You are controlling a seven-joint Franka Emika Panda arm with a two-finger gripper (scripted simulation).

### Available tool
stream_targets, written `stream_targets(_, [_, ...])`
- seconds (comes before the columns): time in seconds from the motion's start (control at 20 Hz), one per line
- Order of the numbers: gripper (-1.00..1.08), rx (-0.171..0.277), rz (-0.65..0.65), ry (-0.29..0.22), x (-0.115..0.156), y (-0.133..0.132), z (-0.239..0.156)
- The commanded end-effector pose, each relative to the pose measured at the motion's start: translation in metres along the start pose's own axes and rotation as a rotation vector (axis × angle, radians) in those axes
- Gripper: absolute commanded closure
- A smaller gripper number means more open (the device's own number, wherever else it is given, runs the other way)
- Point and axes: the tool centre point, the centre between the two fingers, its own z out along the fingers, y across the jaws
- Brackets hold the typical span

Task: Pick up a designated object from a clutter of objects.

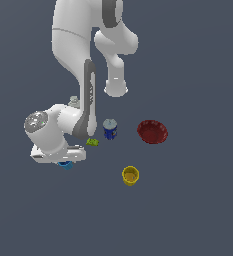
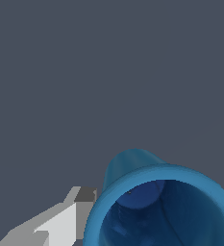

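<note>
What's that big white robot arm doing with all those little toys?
The white robot arm is bent low over a small blue cup at the exterior view's left. Its gripper is right at the cup, and the wrist view shows the cup's open mouth at the lower right beside one grey finger. Whether the cup is gripped cannot be told. The yellow cup, red bowl, dark blue can with a white lid and tiny green piece sit apart, untouched.
</note>
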Motion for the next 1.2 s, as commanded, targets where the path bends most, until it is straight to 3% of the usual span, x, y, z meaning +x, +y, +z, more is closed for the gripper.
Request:
stream_targets(0.0, [1.08,0.0,-0.001,0.0,0.0,0.0,0.0])
stream_targets(0.6, [1.08,0.0,-0.001,0.0,-0.005,-0.003,-0.008])
stream_targets(1.15, [1.08,0.001,0.0,0.0,-0.035,-0.02,-0.058])
